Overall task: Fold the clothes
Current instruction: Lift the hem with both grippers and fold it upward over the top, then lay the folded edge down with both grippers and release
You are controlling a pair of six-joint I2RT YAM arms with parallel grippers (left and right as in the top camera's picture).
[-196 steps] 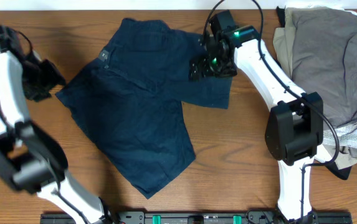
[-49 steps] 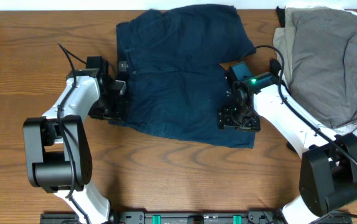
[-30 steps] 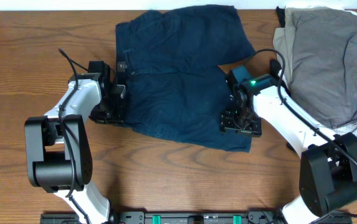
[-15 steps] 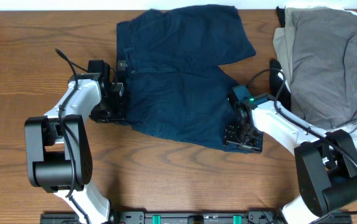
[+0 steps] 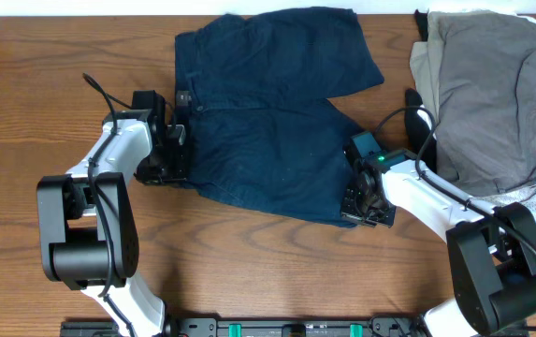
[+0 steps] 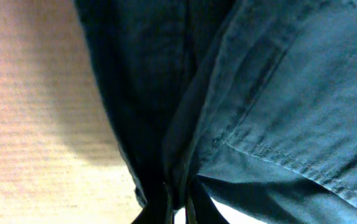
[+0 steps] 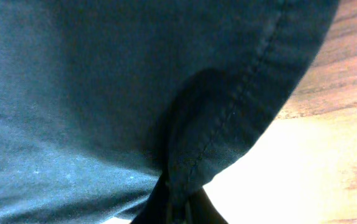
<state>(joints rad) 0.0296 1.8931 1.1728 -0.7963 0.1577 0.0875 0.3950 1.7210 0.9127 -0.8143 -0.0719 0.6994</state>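
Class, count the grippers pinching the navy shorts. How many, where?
2. In the overhead view, the left gripper pinches the navy shorts at their left edge; the right gripper pinches the hem at the lower right.

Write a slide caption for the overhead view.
Left tool and right tool pinch opposite edges of the navy shorts; other clothes piled aside.

Brown wood-grain table (image 5: 34, 47); even, bright light
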